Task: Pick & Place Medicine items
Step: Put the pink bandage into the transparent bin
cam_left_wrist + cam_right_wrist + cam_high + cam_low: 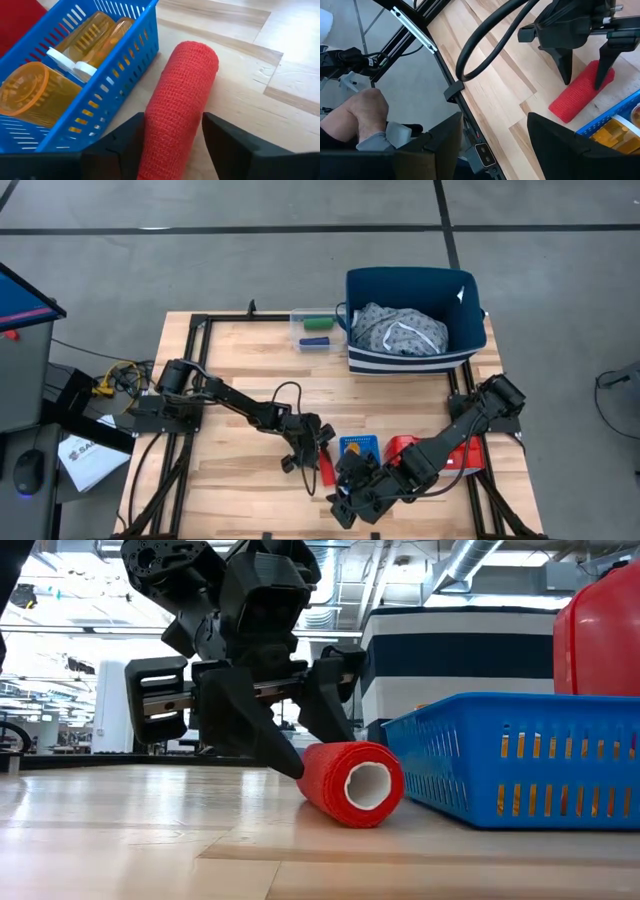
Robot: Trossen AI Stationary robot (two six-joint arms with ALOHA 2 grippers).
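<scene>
A red bandage roll [177, 100] lies on its side on the table, beside a blue slotted basket [125, 65]. Three orange pill bottles with white caps [37, 92] [90, 32] [117, 35] lie inside the basket. My left gripper [172, 145] is open and points down over the roll's far end. One finger stands on each long side of the roll, as the low view [310, 740] and the high view [318, 448] also show. My right gripper [492, 145] is open and empty near the table's near edge [345, 505]. My left gripper comes at the red roll from above, with its fingers [125, 142] across it near one end [165, 150]. The fingers stand close against both long sides. I cannot tell whether they touch it. The roll lies flat on the table.
A navy bin with cloth [415, 320] stands at the far right, next to a clear box with green and blue blocks [315, 330]. A red container [400, 445] stands to the right of the basket. A person's leg [365, 115] shows beyond the table's near edge.
</scene>
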